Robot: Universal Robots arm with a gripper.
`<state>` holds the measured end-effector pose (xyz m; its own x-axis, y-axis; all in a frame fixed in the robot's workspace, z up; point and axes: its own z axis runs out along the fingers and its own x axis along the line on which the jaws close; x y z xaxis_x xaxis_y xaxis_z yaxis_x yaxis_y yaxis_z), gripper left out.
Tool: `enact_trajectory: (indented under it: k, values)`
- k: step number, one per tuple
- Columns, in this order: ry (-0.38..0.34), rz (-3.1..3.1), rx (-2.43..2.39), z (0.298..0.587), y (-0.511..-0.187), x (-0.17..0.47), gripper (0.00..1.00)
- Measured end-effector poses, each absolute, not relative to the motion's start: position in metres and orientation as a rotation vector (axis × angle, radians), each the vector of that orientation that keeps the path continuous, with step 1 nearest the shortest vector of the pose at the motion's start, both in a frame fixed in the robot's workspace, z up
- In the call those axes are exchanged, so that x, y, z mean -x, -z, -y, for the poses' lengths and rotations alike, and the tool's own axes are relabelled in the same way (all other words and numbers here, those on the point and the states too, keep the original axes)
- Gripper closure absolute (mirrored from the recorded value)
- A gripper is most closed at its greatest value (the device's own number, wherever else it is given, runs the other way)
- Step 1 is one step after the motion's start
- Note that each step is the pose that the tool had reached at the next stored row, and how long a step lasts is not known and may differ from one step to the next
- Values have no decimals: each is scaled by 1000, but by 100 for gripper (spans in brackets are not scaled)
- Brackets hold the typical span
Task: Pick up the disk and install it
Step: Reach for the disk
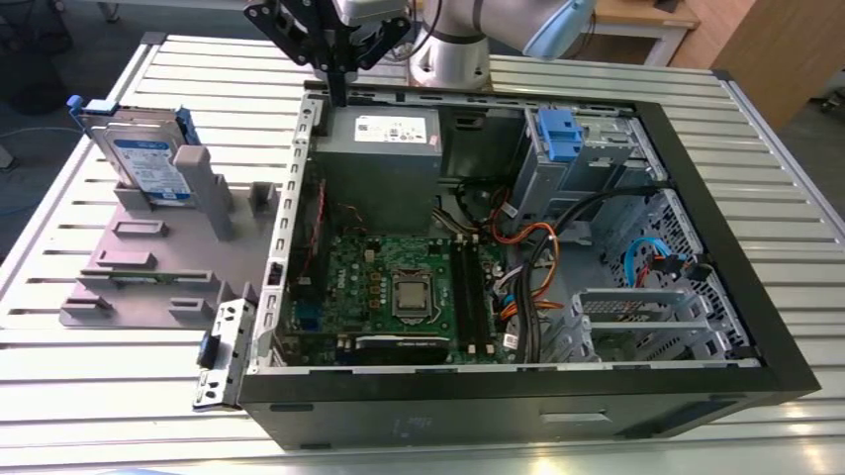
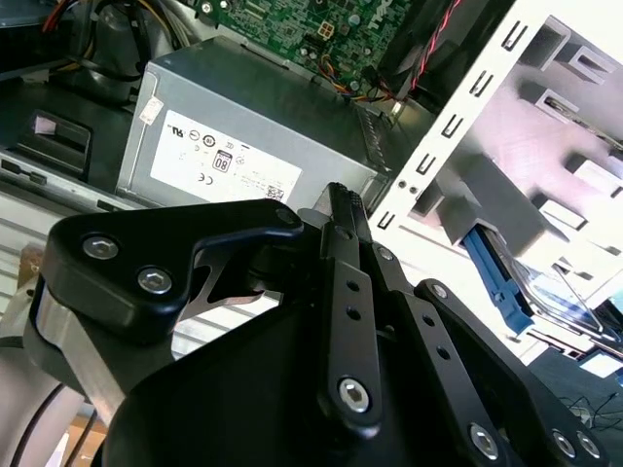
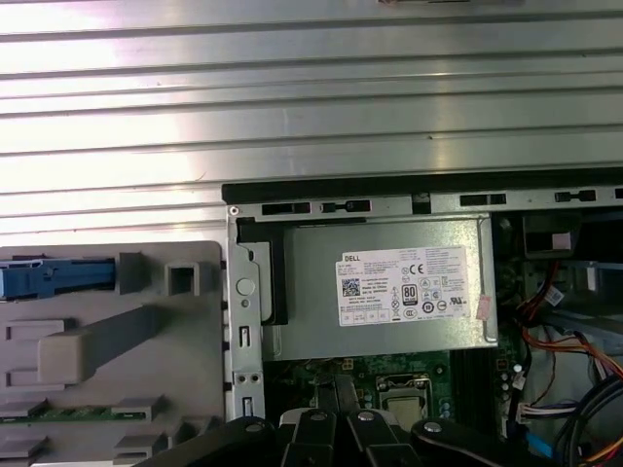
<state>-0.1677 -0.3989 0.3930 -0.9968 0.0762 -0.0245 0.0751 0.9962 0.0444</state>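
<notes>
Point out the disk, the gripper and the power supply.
disk (image 1: 142, 160): exterior view, on its white-and-blue label.
gripper (image 1: 338, 97): exterior view, between its fingertips.
power supply (image 1: 380, 173): exterior view, on its grey face.

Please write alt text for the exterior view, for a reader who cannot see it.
A robot gripper, shut and empty, hangs over the far edge of an open computer case on a slatted metal table. At the exterior view's left, the disk stands on edge in a grey holder.

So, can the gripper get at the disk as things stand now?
Probably yes. The disk stands on edge in the grey holder outside the computer case, its top uncovered. The gripper hangs above the case's rim, with nothing seen between them.
</notes>
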Motion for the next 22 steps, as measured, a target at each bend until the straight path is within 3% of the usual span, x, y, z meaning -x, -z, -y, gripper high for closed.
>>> enact_trajectory:
  k: [22]
  values:
    - [-68, -3112, -118, 399, -393, 173, 89]
